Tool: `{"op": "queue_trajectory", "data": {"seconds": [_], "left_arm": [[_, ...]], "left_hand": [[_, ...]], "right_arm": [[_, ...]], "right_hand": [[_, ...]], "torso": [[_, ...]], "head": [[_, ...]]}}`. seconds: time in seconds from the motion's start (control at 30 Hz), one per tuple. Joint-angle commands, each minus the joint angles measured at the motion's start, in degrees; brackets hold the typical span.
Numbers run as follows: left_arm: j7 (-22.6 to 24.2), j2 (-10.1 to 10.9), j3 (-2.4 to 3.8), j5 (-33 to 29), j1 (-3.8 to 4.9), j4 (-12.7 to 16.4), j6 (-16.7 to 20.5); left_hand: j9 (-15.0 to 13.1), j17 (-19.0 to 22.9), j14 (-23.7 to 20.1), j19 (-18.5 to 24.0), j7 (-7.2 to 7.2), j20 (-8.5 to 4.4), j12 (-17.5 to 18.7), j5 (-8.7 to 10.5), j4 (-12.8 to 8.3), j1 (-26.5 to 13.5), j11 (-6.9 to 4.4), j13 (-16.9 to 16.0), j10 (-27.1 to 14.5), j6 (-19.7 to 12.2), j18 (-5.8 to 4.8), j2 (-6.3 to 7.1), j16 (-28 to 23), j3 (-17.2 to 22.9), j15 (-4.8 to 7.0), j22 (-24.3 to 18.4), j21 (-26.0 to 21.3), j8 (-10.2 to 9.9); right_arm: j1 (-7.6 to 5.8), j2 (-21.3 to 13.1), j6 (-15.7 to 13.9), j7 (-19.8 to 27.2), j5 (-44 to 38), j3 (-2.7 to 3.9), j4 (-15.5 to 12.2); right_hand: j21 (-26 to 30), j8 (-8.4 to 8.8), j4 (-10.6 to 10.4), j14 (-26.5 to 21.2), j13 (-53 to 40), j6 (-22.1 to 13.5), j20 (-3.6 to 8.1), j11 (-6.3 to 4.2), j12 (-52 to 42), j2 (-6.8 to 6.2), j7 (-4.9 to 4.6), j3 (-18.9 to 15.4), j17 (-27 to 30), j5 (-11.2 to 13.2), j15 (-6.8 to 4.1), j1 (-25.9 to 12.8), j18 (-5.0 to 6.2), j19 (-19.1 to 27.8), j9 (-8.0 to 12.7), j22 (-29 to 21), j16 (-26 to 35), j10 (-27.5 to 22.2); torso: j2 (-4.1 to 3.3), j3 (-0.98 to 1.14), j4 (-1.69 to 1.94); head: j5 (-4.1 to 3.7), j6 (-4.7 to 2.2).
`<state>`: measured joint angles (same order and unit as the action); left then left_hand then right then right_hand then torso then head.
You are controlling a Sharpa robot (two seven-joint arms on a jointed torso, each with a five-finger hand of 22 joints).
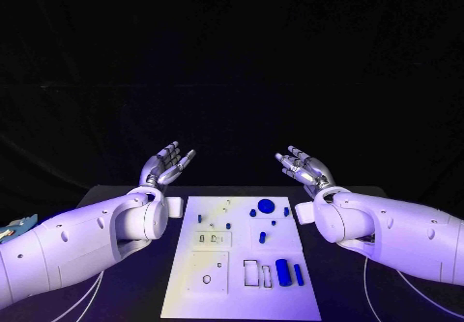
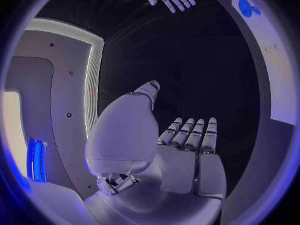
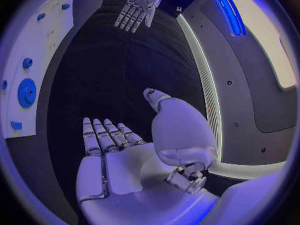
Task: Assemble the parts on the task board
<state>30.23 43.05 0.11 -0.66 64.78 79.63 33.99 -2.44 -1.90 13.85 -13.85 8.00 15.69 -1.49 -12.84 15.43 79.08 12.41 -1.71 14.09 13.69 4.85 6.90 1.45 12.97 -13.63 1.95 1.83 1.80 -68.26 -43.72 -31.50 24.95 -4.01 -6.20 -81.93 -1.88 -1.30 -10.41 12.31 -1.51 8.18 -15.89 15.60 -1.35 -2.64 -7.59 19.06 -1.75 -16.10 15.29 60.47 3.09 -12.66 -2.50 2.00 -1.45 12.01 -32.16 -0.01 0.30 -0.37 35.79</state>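
Currently the left robot hand point(image 1: 166, 165) and the right robot hand point(image 1: 306, 168) are both raised above the far end of the bench point(image 1: 135, 295), palms facing each other, fingers extended and apart. Each robot hand is released and holds nothing; the wrist views confirm bare palms.

The task board point(image 1: 242, 298) lies flat in the middle of the bench, between the two arms and below the level of both robot hands, well apart from them. It is a white rectangular plate with several recessed outlines and small holes.

The parts are small blue pieces resting on the board:
- a round disc point(image 1: 266, 205) near the far edge, the broadest part;
- a rounded block point(image 1: 282, 271) near the right near corner, with a thin bar point(image 1: 299, 274) just beside it;
- several short pegs, for example one peg point(image 1: 262, 236) near the board centre.

Handling judgement: the parts appear to be rigid moulded plastic, light and smooth, so they are likely to slip or skid under a glancing touch. Recommended hold is a pinch across the narrow sides of the block and bar, and across the rim of the disc. The pegs are too small to judge in detail; a fingertip pinch at mid-length appears suitable. The board itself is probably stiff and should stay put.
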Motion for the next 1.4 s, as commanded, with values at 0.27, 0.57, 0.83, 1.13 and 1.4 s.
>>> {"op": "queue_trajectory", "data": {"seconds": [0.27,0.57,0.83,1.13,1.4], "left_arm": [[2.17,-0.26,0.03,0.36,0.33,-0.49,-6.00],[2.86,0.95,0.42,0.24,0.34,-0.62,-8.43],[3.55,2.46,0.41,1.68,0.33,0.67,-11.71],[3.39,4.34,0.51,3.22,0.32,4.28,-14.15],[3.09,5.78,1.14,2.71,0.31,7.51,-14.81]], "left_hand": [[-0.24,-0.25,1.41,-0.85,7.22,1.00,-0.38,-0.57,0.82,3.40,0.66,-0.17,1.27,1.25,1.41,-0.07,0.54,0.69,-0.56,0.26,0.44,0.33],[-4.33,-5.46,31.50,-27.05,8.12,0.83,-5.61,-0.35,-0.03,3.79,1.17,-2.39,32.35,20.92,4.24,-0.71,9.60,3.26,2.02,4.98,10.94,6.59],[-6.62,-8.29,42.27,-37.79,5.90,-1.58,-5.31,-0.11,-0.76,3.64,-1.63,-2.03,42.21,33.47,5.75,0.54,13.38,7.36,5.48,6.22,16.43,10.30],[-6.67,-10.27,45.26,-41.34,5.50,-3.00,-3.78,0.04,-1.31,3.05,-2.23,-2.01,44.71,34.75,5.69,1.36,14.07,9.31,6.49,6.89,18.83,10.21],[-6.66,-10.71,45.58,-42.06,5.42,-3.27,-3.39,0.05,-1.51,2.89,-2.31,-2.01,44.99,34.86,5.65,1.52,14.10,9.62,6.63,7.15,19.51,10.12]], "right_arm": [[-2.57,0.43,15.21,-4.83,-6.84,-1.75,2.74],[-3.36,0.51,6.57,-3.21,-29.47,-1.70,5.22],[-4.06,1.03,8.06,-4.38,-44.24,-1.61,6.64],[-4.99,1.37,11.17,-10.33,-61.53,-1.48,7.01],[-5.65,2.07,14.98,-18.08,-74.82,-1.38,6.50]], "right_hand": [[-3.06,-2.12,5.12,9.28,-0.92,7.31,-0.81,0.30,-1.48,1.16,-9.76,4.08,-1.64,3.02,-0.24,9.87,2.30,-5.70,-1.85,1.51,-2.42,9.30],[-12.38,-9.65,12.10,35.47,-2.22,31.67,-0.52,-2.58,-5.44,-1.47,-8.34,8.17,-5.38,4.10,-4.09,14.71,6.28,-27.63,-7.23,5.52,-9.24,38.10],[-15.91,-10.89,13.36,44.24,-2.17,39.75,0.97,-4.78,-3.86,-3.74,-6.51,10.59,-6.02,5.53,-6.75,13.91,7.44,-34.43,-7.81,6.28,-11.21,46.14],[-22.32,-11.74,13.39,56.12,-2.67,44.34,4.88,-7.54,-3.17,-5.64,-4.48,10.18,-10.25,5.57,-10.75,13.66,7.44,-42.03,-8.31,9.24,-16.36,54.43],[-33.91,-11.60,13.18,67.06,-3.09,47.08,8.84,-9.84,-2.38,-7.14,-2.70,9.07,-19.35,3.99,-14.08,13.02,7.25,-49.21,-8.99,16.32,-24.28,57.63]], "torso": [[-0.03,0.00,0.01],[-0.99,0.01,-0.19],[-1.77,0.47,-0.45],[-3.07,0.95,-0.26],[-4.58,0.97,-0.19]], "head": [[0.00,-0.01],[0.19,0.78],[0.62,0.87],[0.12,1.32],[-0.56,1.27]]}}
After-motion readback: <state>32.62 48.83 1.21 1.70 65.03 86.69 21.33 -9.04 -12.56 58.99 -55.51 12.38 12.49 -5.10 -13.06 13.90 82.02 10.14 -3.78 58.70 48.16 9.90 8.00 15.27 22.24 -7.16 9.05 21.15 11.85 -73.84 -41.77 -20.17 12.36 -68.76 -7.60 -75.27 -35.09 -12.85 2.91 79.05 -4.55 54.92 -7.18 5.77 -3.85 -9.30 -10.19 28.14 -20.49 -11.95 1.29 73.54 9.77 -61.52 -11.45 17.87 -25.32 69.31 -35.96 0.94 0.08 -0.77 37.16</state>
